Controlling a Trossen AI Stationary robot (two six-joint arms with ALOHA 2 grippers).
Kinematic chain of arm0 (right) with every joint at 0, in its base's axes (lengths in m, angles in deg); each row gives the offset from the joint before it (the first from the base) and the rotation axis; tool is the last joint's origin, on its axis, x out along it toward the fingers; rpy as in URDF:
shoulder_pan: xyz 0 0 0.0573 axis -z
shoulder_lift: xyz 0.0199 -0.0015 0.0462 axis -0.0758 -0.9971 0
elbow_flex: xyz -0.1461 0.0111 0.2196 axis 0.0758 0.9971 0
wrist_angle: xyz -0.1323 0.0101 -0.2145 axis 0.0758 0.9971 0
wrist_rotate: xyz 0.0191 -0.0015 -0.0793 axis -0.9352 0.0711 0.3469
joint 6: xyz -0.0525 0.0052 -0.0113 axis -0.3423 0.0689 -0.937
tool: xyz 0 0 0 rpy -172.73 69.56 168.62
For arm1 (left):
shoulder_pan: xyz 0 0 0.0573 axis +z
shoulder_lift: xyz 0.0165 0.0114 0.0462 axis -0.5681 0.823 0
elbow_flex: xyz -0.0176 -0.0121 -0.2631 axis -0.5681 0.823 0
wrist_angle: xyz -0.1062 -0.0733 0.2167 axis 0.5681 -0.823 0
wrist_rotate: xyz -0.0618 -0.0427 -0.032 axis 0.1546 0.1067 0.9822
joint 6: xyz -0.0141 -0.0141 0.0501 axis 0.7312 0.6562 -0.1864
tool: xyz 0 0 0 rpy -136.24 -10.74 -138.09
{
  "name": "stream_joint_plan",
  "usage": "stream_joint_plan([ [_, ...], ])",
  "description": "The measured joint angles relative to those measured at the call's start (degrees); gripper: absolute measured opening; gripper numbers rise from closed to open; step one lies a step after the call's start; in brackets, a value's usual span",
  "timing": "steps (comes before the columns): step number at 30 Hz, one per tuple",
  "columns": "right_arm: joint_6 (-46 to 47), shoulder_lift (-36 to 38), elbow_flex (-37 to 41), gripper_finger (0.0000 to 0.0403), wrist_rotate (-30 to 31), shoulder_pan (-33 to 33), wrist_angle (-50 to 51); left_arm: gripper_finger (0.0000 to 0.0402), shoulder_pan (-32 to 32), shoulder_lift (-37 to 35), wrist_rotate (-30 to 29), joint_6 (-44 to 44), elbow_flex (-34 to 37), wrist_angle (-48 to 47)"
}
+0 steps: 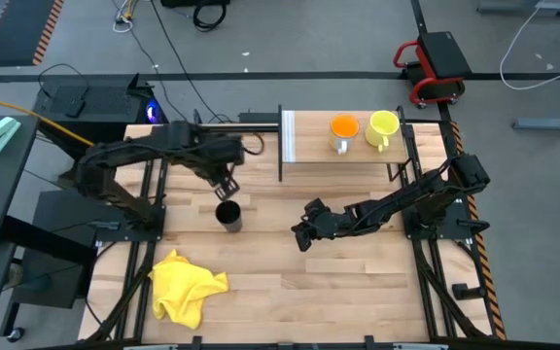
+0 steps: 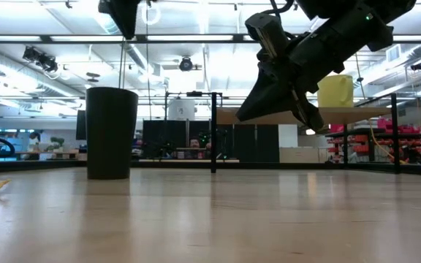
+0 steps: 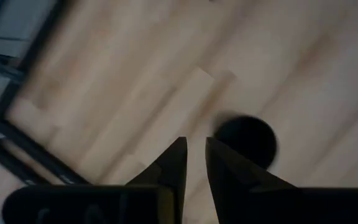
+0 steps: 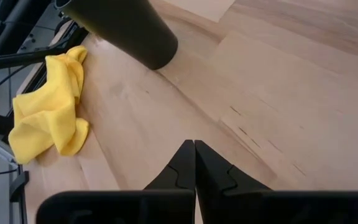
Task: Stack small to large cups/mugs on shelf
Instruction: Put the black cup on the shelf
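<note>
A robotics lab or workshop: grey floor (image 1: 290,39) strewn with cables (image 1: 168,44), hazard-striped mats (image 1: 13,29), ceiling strip lights (image 2: 196,36), equipment racks (image 2: 386,139) behind

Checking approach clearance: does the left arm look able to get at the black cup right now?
Probably yes. The left gripper hangs just above and beside the black cup, which stands upright on bare table. Nothing lies between them; the cloth and the right gripper are well clear.
</note>
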State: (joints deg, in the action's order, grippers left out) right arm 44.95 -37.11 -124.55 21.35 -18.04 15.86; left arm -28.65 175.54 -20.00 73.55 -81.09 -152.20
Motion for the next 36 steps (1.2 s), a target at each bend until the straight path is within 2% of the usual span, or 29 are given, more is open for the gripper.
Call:
stream_joint_plan([
  [5,-0.06,0.0,0.0,0.0004,-0.01,-0.02,-0.02,0.0062,0.03,-4.86,-7.9,3.25,0.02,0.01],
  [9,-0.07,0.0,0.0,0.0005,0.01,-0.36,-0.1,0.0062,0.03,-8.34,-12.03,5.15,0.02,0.0],
  [18,-0.39,1.32,0.0,0.0005,0.12,-1.06,-0.42,0.0045,0.03,-11.78,-16.25,5.66,0.02,0.01],
  [22,-1.17,4.1,0.02,0.0005,1.03,-1.16,1.03,0.0034,0.04,-12.75,-17.53,5.6,1.41,0.94],
  [29,-3.12,9.36,0.0,0.0005,3.72,-1.14,5.2,0.001,3.19,-21.41,-17.82,5.48,20.59,9.53],
  [36,-5.06,12.03,0.0,0.0005,4.41,-1.14,9.28,0.0025,6.55,-33.41,-10.94,6.65,36.79,22.74],
])
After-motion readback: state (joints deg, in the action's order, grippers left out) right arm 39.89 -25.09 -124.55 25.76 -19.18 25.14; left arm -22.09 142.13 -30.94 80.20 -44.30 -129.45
